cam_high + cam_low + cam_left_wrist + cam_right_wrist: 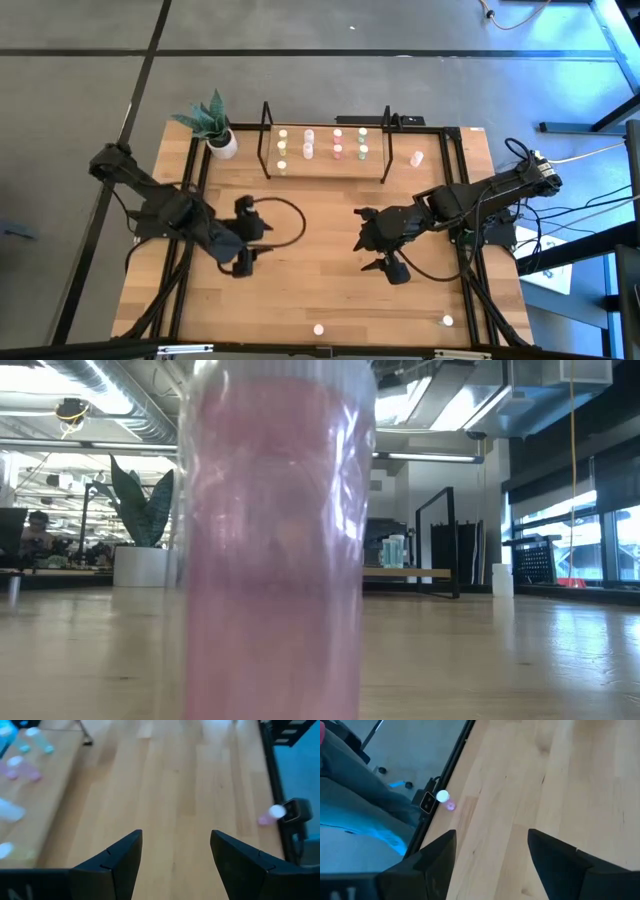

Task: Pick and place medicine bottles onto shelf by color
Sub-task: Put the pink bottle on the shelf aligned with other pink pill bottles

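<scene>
Left gripper [243, 232]: hangs over the middle-left of the table, fingers spread, nothing between them; bare wood shows in the gap in its wrist view.
Right gripper [383, 240]: over the middle-right of the table, fingers likewise apart and empty.
Near edge: a pink bottle [319, 328] stands at the front rim, right against the low camera [295, 811], so it fills most of the low view as a translucent pink column [275, 550]. A second loose bottle [447, 321], whitish, sits near the front right corner.
Table [300, 290]: pale wooden boards with a black metal frame running along its sides; a black cable loops across the wood by the left arm.
Far right: one more pale bottle [417, 158] lies on the table just beside the rack's right end.
Shelf [326, 163]: at the back centre, light board between two thin black end frames.
Medicine bottles [322, 146]: most stand on that board in short rows, yellowish at the left, then white, pink and greenish toward the right.
Plant pot [223, 143]: white, with spiky green leaves, at the back left just beside the shelf.
Floor: grey, with dark seams around the table.
Room beyond: open office with exposed ducts [100, 405] and strip lights overhead, tall windows at the right, a person [35, 532] seated far off at the left.
</scene>
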Robot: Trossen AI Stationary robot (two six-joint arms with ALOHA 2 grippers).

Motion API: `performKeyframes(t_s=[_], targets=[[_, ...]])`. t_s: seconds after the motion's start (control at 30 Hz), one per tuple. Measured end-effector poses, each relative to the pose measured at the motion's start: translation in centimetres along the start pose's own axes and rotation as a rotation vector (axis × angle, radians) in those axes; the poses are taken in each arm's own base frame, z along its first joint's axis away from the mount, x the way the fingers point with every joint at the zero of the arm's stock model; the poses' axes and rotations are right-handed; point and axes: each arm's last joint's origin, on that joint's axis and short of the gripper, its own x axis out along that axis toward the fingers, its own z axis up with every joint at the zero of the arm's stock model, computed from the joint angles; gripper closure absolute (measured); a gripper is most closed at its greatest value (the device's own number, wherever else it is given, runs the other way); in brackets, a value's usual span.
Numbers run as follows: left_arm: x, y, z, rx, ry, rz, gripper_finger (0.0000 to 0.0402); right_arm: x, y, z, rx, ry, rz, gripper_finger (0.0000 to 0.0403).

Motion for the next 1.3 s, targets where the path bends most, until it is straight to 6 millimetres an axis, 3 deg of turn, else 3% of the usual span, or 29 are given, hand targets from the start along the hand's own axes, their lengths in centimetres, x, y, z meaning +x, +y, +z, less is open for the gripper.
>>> performKeyframes(t_s=[0.27, 0.43, 0.6, 0.8, 0.93, 1.3], targets=[[2.8, -4.6, -0.3, 0.062, -0.031, -0.08, 0.0173, 0.0, 0.3, 0.0, -0.007, 0.002, 0.006, 0.0155], [4.8, -7.4, -0.9, -0.032, -0.038, -0.13, 0.0174, 0.1, 1.1, -0.2, -0.055, 0.008, 0.03, 0.0155], [7.0, -10.0, -2.0, 0.004, -0.012, -0.183, 0.0173, 0.2, 2.3, -0.4, -0.123, 0.014, 0.061, 0.0155], [9.1, -11.9, -3.3, 0.034, 0.019, -0.183, 0.0173, 0.2, 3.2, -0.6, -0.258, 0.01, 0.083, 0.0155], [10.0, -12.7, -4.0, 0.05, 0.033, -0.18, 0.0174, 0.2, 3.2, -0.6, -0.255, 0.008, 0.084, 0.0155], [12.1, -14.8, -3.9, 0.094, -0.079, -0.254, 0.0174, 0.2, 3.2, -0.5, -0.253, 0.005, 0.083, 0.0155]])
